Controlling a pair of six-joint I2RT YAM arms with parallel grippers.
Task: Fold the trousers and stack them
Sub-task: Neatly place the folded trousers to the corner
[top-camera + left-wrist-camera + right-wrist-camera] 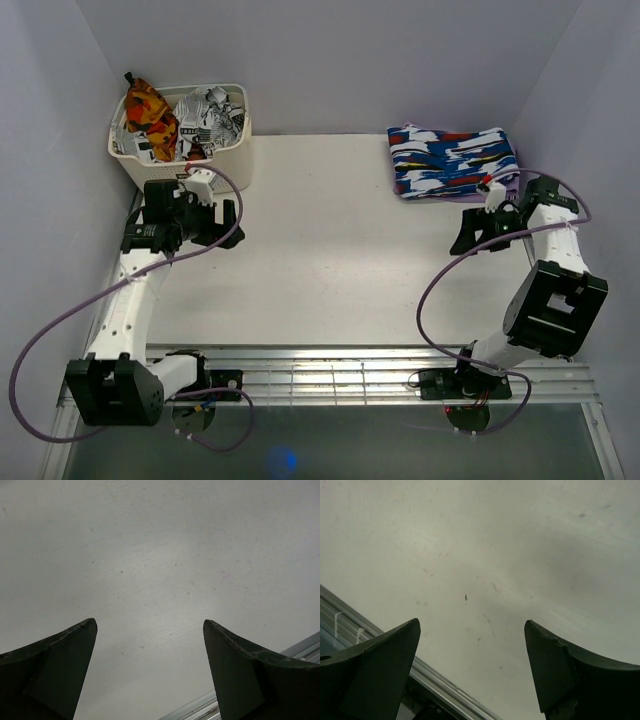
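The trousers point(452, 160), bright blue with white, red and black streaks, lie folded at the back right of the table, on top of a lilac garment point(513, 186) whose edge peeks out. My right gripper point(468, 235) hangs open and empty just in front of them, over bare table; the right wrist view shows its gripper point(472, 621) with jaws wide apart and nothing between. My left gripper point(222, 220) is open and empty at the left, in front of the basket; in the left wrist view the gripper point(150, 622) is over bare table.
A cream basket point(240, 128) at the back left holds orange-red cloth point(150, 106) and black-and-white printed cloth point(205, 120). A metal rail point(350, 375) runs along the table's near edge. Walls close in on the left, right and back.
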